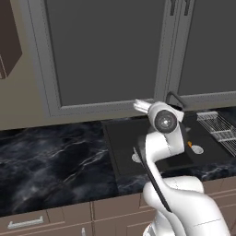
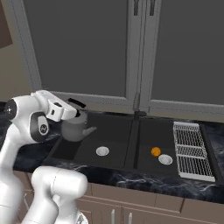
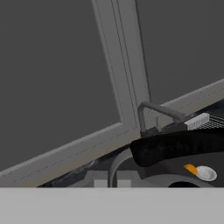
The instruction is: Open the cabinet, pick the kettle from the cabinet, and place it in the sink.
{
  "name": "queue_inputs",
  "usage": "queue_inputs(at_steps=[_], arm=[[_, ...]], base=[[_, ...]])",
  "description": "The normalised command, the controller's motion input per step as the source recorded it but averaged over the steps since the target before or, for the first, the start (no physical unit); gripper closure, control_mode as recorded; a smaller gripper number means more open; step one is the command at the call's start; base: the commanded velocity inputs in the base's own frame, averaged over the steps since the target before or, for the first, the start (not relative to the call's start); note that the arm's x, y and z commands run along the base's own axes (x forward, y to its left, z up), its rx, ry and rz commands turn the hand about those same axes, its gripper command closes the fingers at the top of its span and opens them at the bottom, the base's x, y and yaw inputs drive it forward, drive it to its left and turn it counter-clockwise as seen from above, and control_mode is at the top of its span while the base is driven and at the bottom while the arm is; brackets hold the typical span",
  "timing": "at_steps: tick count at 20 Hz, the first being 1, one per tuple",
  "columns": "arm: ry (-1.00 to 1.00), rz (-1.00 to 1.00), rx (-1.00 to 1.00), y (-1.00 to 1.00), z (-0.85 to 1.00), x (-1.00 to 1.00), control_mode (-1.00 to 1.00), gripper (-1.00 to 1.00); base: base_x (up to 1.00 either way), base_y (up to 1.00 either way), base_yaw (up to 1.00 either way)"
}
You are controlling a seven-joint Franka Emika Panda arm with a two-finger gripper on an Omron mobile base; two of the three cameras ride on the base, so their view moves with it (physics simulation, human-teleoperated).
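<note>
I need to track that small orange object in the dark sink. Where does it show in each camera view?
Left base view: the small orange object lies at middle right, just right of the white arm.
Right base view: right of centre, in the sink's right basin.
Hand view: near the bottom right.
Shared landmark: the round silver drain disc close beside it.

No text, label, number or sign can be read anywhere in these pictures. The grey cabinet doors in sight are plain and unmarked.
</note>
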Motion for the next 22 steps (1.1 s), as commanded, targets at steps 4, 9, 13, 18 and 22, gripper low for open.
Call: queue_inputs(at_steps=[4,9,13,18,22], arm=[[0.06,0.00,0.00,0.00,-0.46,0.42,-1.00,1.00],[0.13,-0.03,0.00,0.00,-0.36,0.52,-1.00,1.00],[0.23,-0.14,-0.06,0.00,-0.29,0.53,-1.00,1.00],[0.11,-0.07,-0.01,0.00,-0.35,0.36,-1.00,1.00],[0.00,0.00,0.00,0.00,-0.41,0.29,-1.00,1.00]], base=[[0.00,0.00,0.00],[0.00,0.00,0.00],[0.00,0.00,0.00],[0.00,0.00,0.00],[0.00,0.00,0.00]])
